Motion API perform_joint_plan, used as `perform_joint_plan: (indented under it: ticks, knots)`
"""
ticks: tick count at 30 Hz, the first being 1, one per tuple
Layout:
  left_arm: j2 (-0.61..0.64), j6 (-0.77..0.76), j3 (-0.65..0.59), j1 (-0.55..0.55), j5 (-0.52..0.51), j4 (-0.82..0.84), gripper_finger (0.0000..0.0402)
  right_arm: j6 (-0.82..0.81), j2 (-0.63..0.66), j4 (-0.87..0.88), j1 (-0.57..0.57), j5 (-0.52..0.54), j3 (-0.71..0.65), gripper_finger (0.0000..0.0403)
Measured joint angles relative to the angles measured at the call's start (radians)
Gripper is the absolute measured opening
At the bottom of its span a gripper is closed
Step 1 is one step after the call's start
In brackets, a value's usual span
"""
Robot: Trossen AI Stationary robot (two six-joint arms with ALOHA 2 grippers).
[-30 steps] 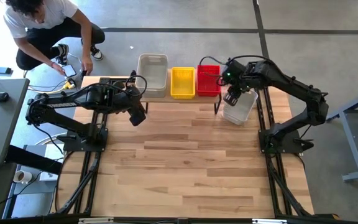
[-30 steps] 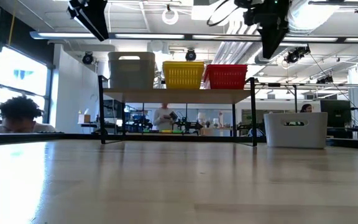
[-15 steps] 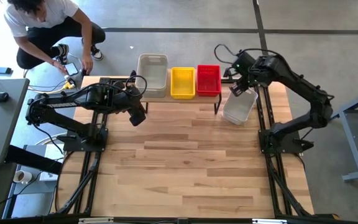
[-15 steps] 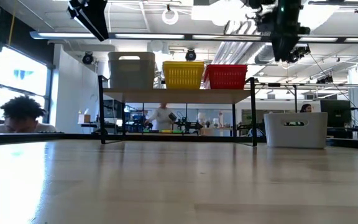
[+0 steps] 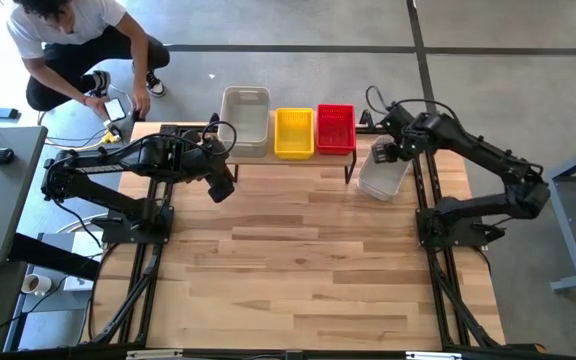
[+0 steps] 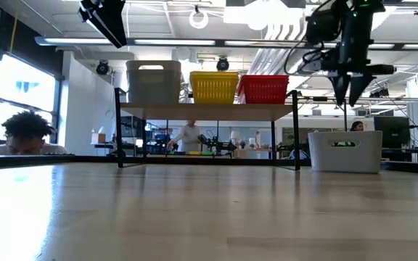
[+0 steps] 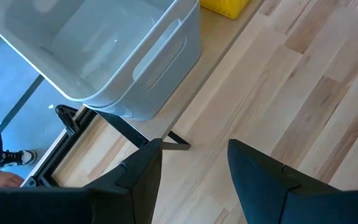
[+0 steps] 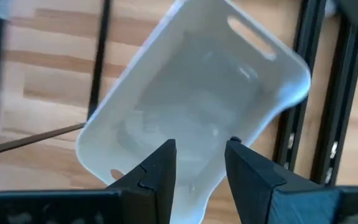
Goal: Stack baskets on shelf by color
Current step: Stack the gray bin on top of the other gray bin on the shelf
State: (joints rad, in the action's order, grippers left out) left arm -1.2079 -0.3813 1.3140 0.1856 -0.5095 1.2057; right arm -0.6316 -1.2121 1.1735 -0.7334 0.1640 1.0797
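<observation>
The shelf (image 6: 209,110) stands at the table's far edge. On its plank top rest grey baskets (image 5: 245,120), yellow baskets (image 5: 294,132) and red baskets (image 5: 335,128), side by side. One more pale grey basket (image 5: 383,172) (image 6: 345,151) sits with its bottom on the table, right of the shelf. My right gripper (image 5: 384,152) (image 6: 351,90) hangs open above this loose basket, pointing down into it (image 8: 197,106). My left gripper (image 5: 223,186) waits open in the air in front of the shelf's left end, near the shelved grey basket (image 7: 117,56).
A person crouches on the floor beyond the table's far left corner (image 5: 73,50). The shelf's black legs (image 5: 348,172) stand close to the loose basket. The table's black frame rails (image 8: 319,124) run beside that basket. Bare wooden tabletop (image 5: 298,260) stretches toward the near edge.
My right gripper has moved from beside the red baskets toward the table's right edge and down, and now hangs lower over the loose grey basket. The baskets have kept still.
</observation>
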Motion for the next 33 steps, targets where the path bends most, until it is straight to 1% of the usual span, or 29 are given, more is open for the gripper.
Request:
perform_joint_plan:
  ticks: [4,7,13,24,30,33]
  knots:
    - [0.0,0.0,0.0,0.0,0.0,0.0,0.0172,-0.094,0.011,0.001,-0.016,-0.019,-0.052,0.0124]
    - [0.0,0.0,0.0,0.0,0.0,0.0,0.0172,-0.132,0.011,0.0,-0.028,-0.025,-0.092,0.0124]
    - [0.0,0.0,0.0,0.0,0.001,0.0,0.0172,-0.207,0.011,-0.017,-0.053,-0.068,-0.201,0.0124]
    - [0.0,0.0,0.0,0.0,0.002,0.0,0.0172,-0.305,0.01,-0.159,-0.059,-0.058,-0.364,0.0124]
    - [0.0,0.0,0.0,0.0,0.004,0.0,0.0172,-0.358,0.01,-0.273,-0.059,-0.056,-0.463,0.0123]
    - [0.0,0.0,0.0,0.0,0.012,0.0,0.0172,-0.359,0.009,-0.328,-0.059,-0.056,-0.496,0.0112]
